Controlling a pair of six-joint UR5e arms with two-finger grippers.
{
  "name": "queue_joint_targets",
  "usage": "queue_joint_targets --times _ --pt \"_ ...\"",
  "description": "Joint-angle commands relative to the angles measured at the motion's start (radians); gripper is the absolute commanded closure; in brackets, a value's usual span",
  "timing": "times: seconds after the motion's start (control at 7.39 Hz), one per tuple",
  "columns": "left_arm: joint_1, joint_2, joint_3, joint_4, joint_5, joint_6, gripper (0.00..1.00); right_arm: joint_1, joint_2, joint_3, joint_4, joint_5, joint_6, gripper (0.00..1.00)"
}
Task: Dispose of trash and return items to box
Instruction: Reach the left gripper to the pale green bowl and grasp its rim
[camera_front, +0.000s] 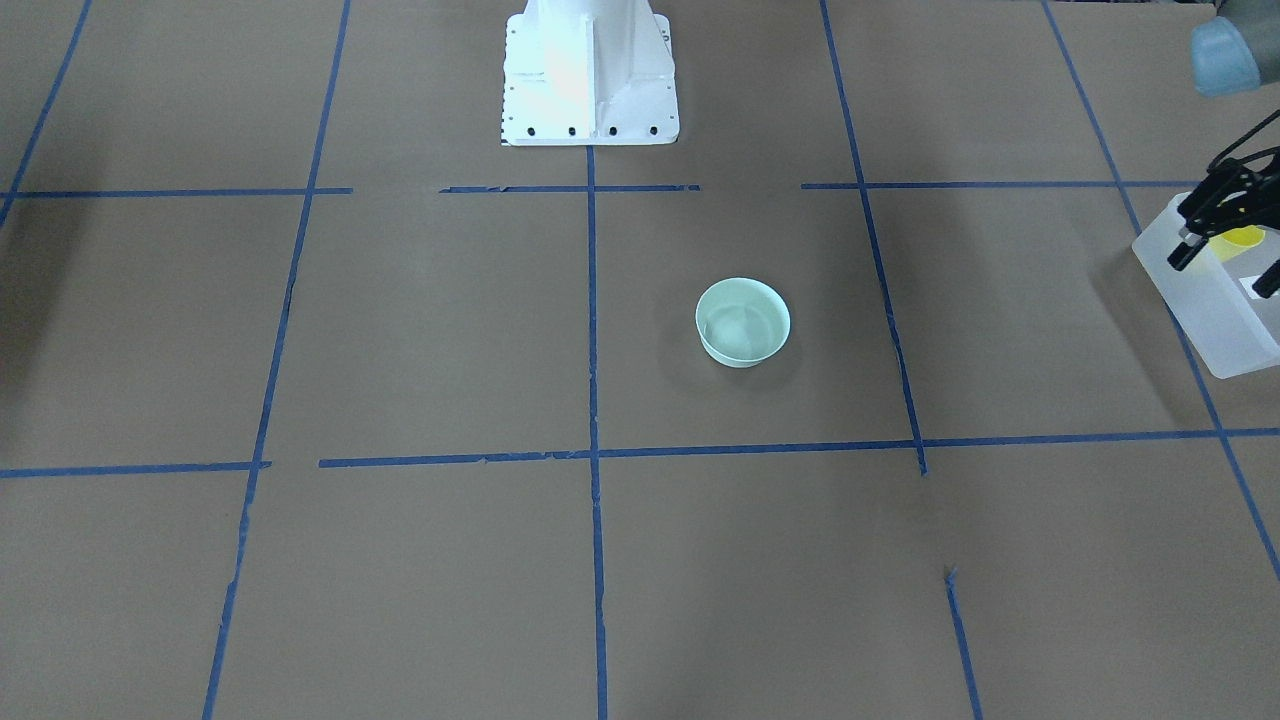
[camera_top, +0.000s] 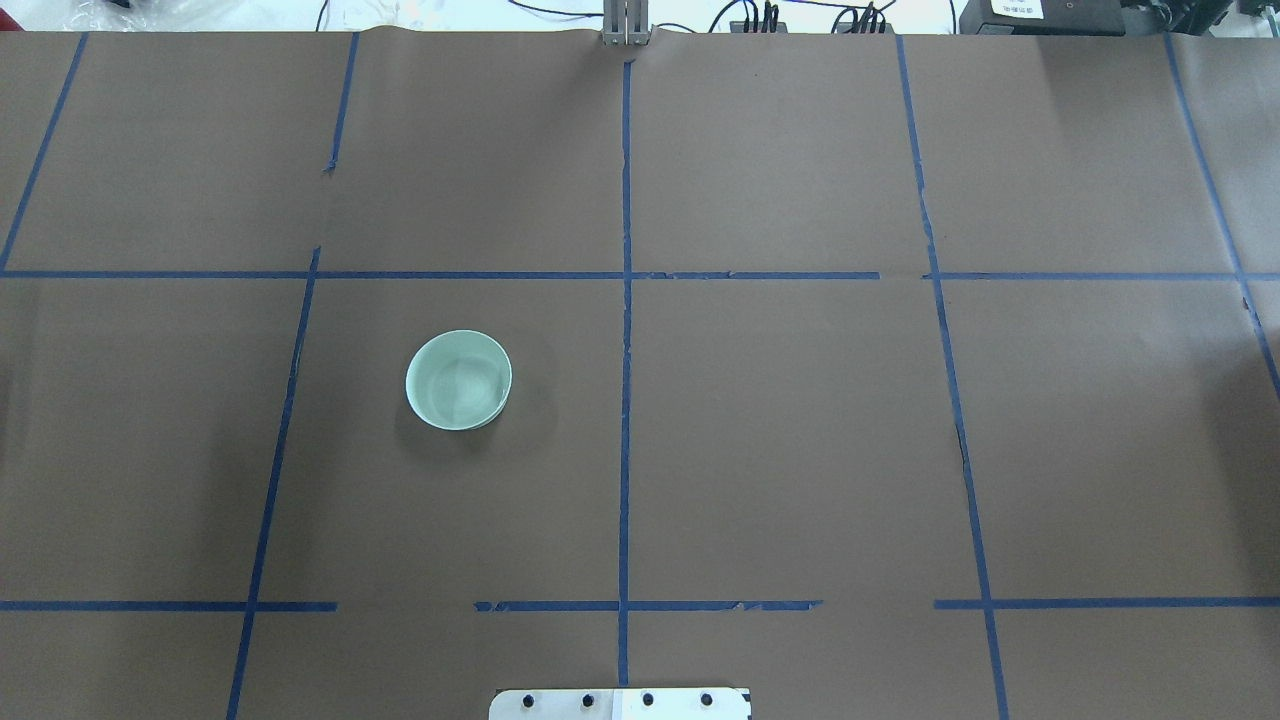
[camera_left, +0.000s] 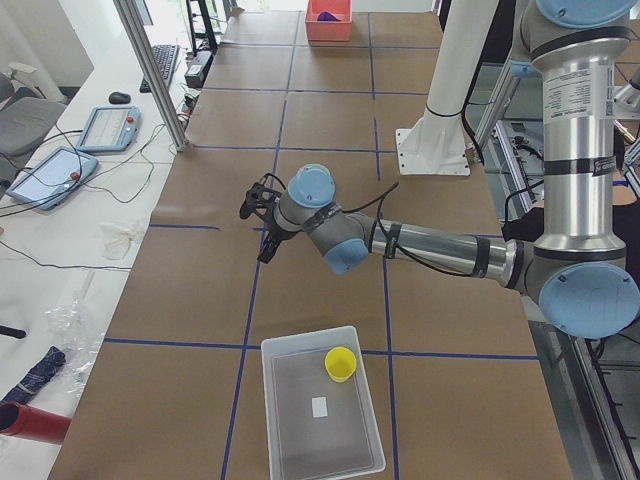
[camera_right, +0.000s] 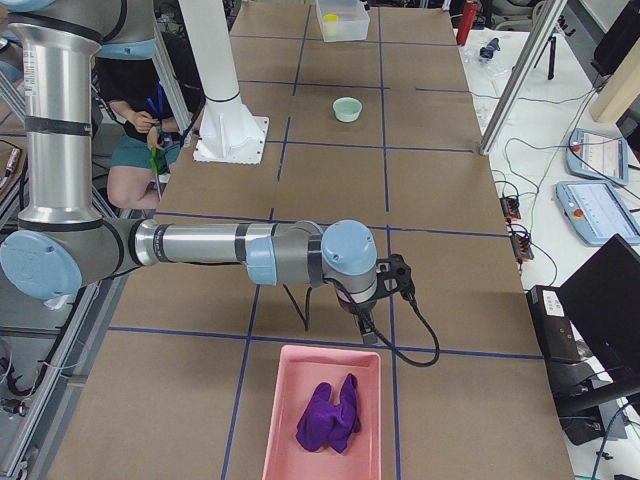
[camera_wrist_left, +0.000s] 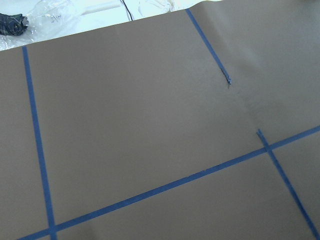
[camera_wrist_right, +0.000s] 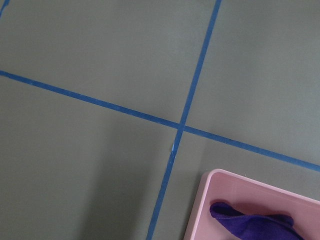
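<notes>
Blue tape grids the brown table; left jaws released, right jaws released too.

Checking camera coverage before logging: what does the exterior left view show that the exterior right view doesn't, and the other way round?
Only exterior left: the left gripper, and the white sticker inside the bin. Only exterior right: the right gripper and the mint-green bowl standing on the table. Both: the bin holding the yellow cup, and the pink tray with the purple cloth in it.
</notes>
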Motion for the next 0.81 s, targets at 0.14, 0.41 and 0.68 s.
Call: queue_joint_targets --times 0.14,0.41,0.68 --pt "0.346 -0.045 -0.107 0.062 0.269 -0.430 0.00 -0.025 -0.002 0.011 0.026 0.002 0.034 0.00" --pt "0.539 -0.177 -0.092 0.192 0.443 -0.698 0.04 -0.027 -0.006 0.011 0.026 0.000 0.032 0.00" --pt "0.676 -0.380 0.000 0.366 0.556 -0.936 0.27 -0.027 -0.006 0.011 0.026 0.000 0.032 0.00"
